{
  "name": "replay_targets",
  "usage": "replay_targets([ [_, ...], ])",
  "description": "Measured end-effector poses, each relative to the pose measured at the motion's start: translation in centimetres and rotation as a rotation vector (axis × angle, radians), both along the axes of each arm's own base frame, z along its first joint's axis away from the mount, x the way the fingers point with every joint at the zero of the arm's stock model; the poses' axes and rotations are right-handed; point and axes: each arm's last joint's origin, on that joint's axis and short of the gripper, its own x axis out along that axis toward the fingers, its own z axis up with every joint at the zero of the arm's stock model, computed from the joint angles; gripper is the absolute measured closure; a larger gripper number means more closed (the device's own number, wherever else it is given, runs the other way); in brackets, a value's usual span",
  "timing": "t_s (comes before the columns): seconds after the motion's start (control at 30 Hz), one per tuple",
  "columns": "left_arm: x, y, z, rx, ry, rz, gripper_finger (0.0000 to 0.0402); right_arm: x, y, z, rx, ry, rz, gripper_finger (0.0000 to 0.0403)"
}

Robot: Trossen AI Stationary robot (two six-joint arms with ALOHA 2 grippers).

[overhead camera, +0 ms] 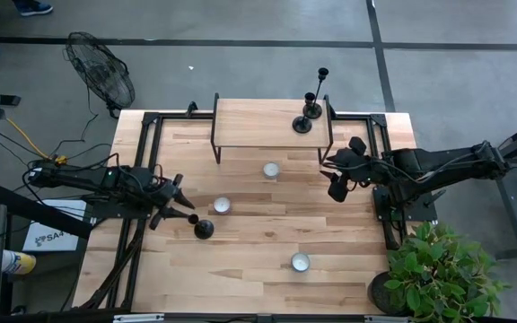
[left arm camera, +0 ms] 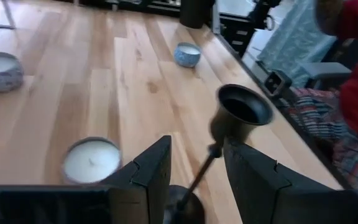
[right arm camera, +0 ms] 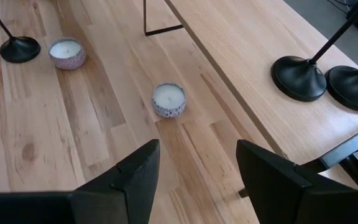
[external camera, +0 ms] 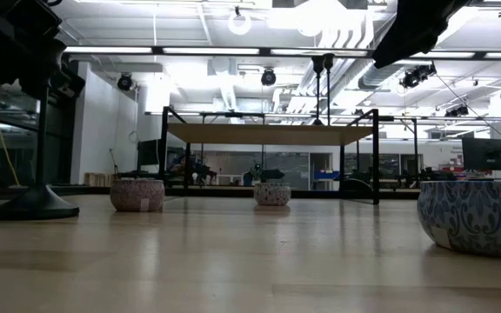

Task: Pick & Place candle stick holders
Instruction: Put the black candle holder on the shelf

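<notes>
I am working the left hand (left arm camera: 194,171), and its two fingers are still just short of the thin stem of a candle stick holder (overhead camera: 203,229). They look close to the stem, but they do not pinch it yet. To do this step well, I think I should squeeze the stem gently, lift it straight up so it does not tip, and carry it over to the raised shelf (overhead camera: 258,124). It should go down beside the other two holders (overhead camera: 309,115) that already stand there on the right end. This holder is black metal, with a round base, a skinny stem and a little cup on top. It stands on the tabletop (overhead camera: 258,251) on the left side, near a small white candle (overhead camera: 222,205). The right hand (overhead camera: 339,184) waits open and empty, just in front of the shelf.
</notes>
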Motion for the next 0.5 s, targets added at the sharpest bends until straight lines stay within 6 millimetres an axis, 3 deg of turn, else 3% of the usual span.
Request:
replay_targets([
  [0.2,0.05,0.09,0.07,-0.014,-0.002,0.038,0.0234,-0.05,0.00,-0.04,-0.002,0.008,0.002,0.0194],
  [0.5,0.02,-0.20,-0.56,-0.087,0.055,-0.040,0.0141,-0.10,-0.01,-0.10,-0.001,0.016,0.003,0.0194],
])
